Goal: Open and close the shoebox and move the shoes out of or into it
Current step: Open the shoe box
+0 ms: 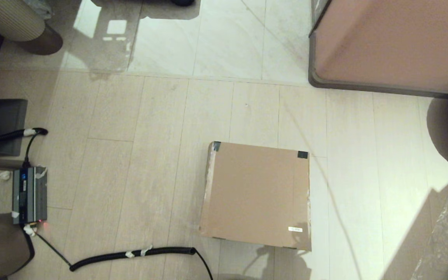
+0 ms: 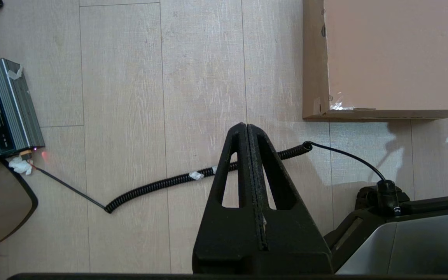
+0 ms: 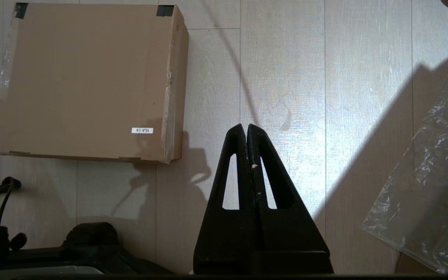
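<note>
The brown cardboard shoebox (image 1: pixel 256 194) lies flat on the floor with its lid down, dark tape on its two far corners and a small white label near its front right corner. The right wrist view shows the shoebox (image 3: pixel 84 79) whole. Only one corner of the shoebox (image 2: pixel 387 58) enters the left wrist view. The shoes are out of view. My left gripper (image 2: pixel 246 125) hangs shut above a coiled cable, short of the box's near left corner. Over bare floor to the right of the box, my right gripper (image 3: pixel 246 126) is shut. Neither holds anything.
A black coiled cable (image 1: pixel 130 254) runs across the floor to a grey power unit (image 1: pixel 29 196) at the left. A large pinkish-brown cabinet (image 1: pixel 395 42) stands at the far right. Crumpled clear plastic (image 1: pixel 447 241) lies at the near right. A round ribbed base (image 1: pixel 14 21) sits at the far left.
</note>
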